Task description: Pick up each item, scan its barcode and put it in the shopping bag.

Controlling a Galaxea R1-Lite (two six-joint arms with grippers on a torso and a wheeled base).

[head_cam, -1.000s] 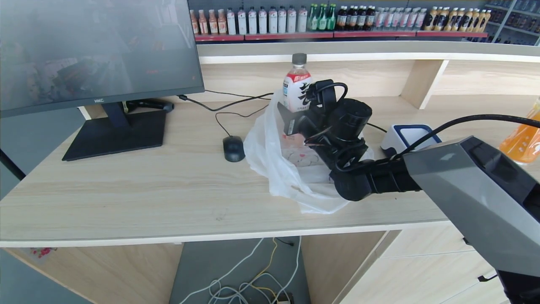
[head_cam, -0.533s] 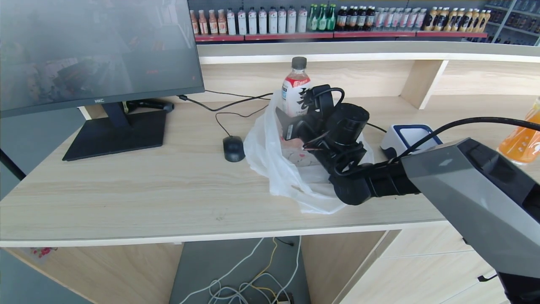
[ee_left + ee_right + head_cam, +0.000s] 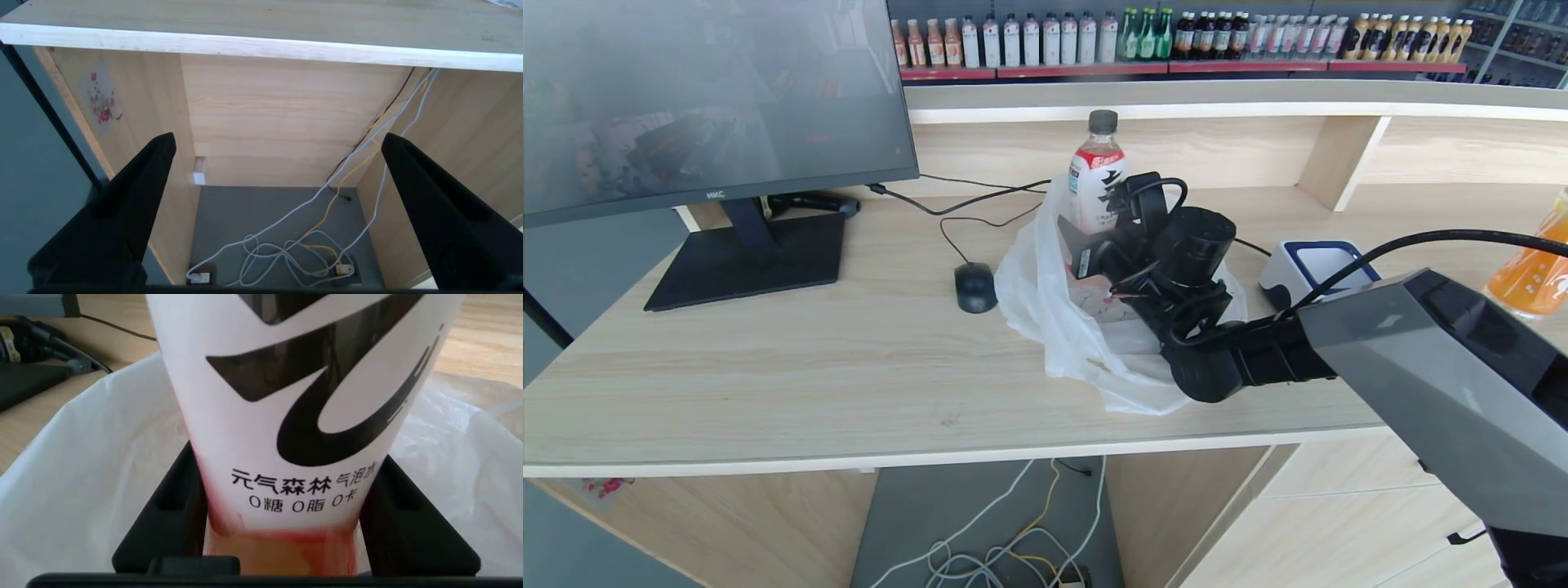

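While bottle [image 3: 1096,175] hangs upright at shopping bag [image 3: 1045,318] mouth, head view: lower straight down, avoid snagging bag's rim, release only once base rests inside. Just inside bag's mouth, right gripper [image 3: 1094,238] clamped round bottle's lower body.
Left wrist view: left gripper [image 3: 275,208] spread wide, holding nothing, well apart from bag.
Right wrist view: fingers [image 3: 176,502] pressed against bottle's sides, bag plastic spread right behind and beneath.

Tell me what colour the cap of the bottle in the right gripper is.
Grey. The cap shows best in the head view.
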